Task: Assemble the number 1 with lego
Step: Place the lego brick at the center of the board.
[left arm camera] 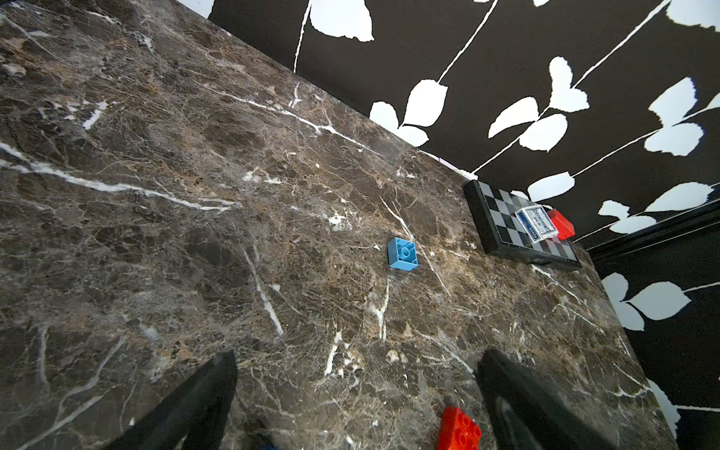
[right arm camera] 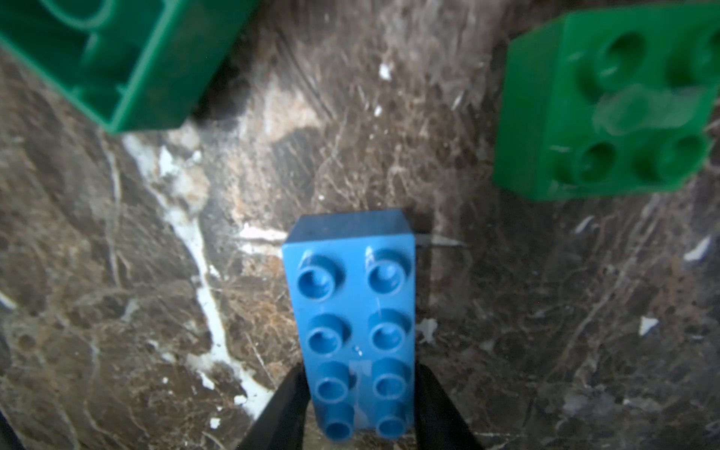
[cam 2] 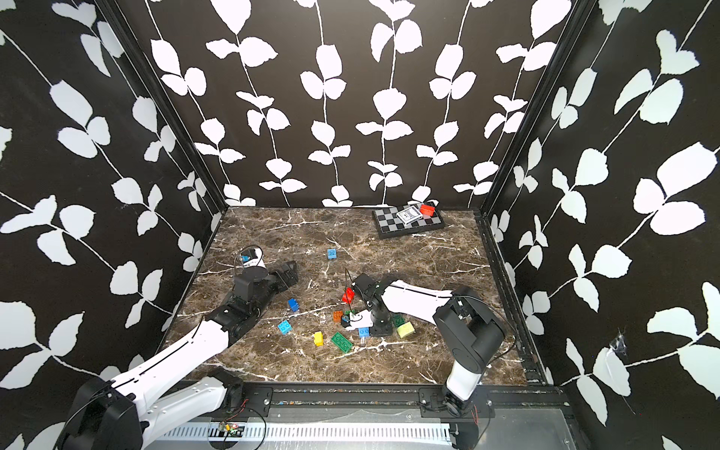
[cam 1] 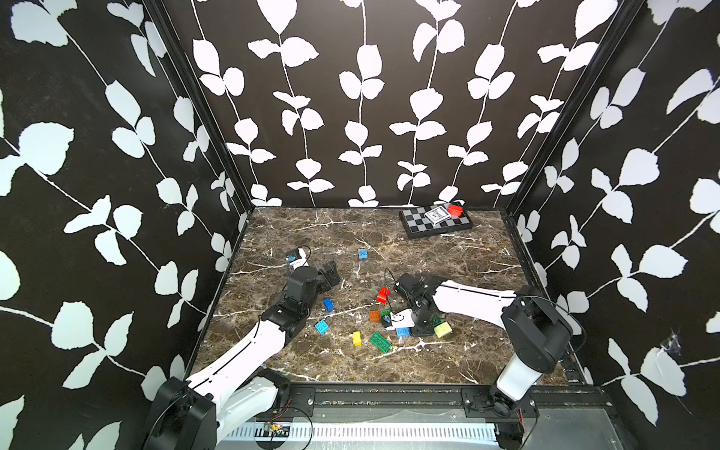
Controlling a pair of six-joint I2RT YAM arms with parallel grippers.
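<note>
Much bare table [cam 1: 311,230] beyond left hand [cam 1: 332,275]

Tabletop [cam 1: 311,233]: polished stone look, brown marble pattern with white veins, faint sheen
Blue oblong brick [right arm camera: 354,323]: smooth glossy plastic, fine scuffs on studs
Green square brick [right arm camera: 607,109]: same hard plastic, shiny
Walls [cam 1: 350,97]: matt black, flat white leaf print, paper-like
Arm shells [cam 1: 233,358]: smooth white plastic, slight gloss; joints matt black
Front rail [cam 1: 389,393]: black metal, satin finish
Chessboard [cam 1: 420,222]: glossy checkered squares, smooth black frame
</note>
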